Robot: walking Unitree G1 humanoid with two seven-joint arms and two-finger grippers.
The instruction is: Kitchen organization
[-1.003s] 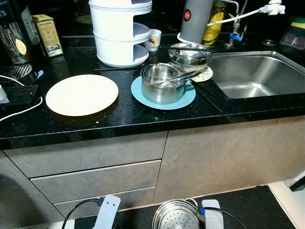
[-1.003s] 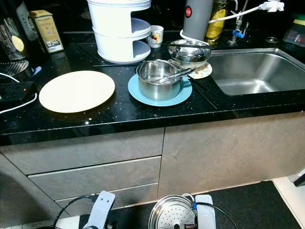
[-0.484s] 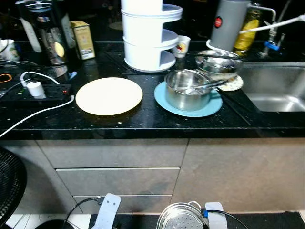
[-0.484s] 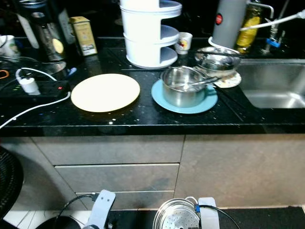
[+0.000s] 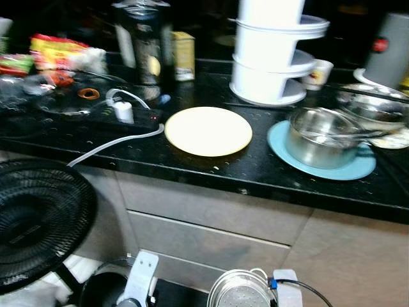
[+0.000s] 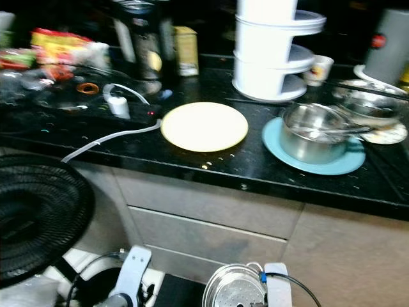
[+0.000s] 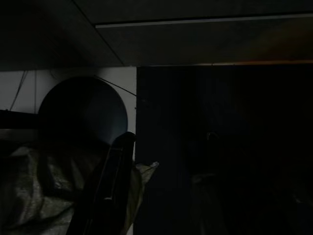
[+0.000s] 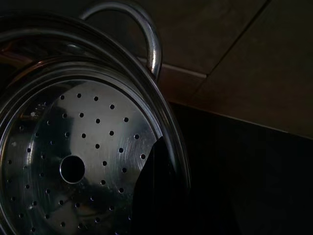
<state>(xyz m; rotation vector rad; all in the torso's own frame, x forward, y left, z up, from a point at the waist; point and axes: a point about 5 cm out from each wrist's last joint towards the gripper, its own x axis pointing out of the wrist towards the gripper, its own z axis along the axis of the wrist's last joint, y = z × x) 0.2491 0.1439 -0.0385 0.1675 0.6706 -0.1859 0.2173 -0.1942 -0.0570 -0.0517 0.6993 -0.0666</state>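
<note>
blurred black counter [image 5: 192, 160]; right gripper [image 8: 161, 196] pinches steamer tray [image 8: 78, 161], left gripper [image 7: 105, 196] unreadable in darkness.

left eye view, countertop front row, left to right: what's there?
White plug adapter on the black power strip → round cream plate → stainless steel saucepan standing on a light blue round plate.

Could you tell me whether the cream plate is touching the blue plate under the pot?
Apart. The left eye view shows black counter between the cream plate and the blue plate.
</note>
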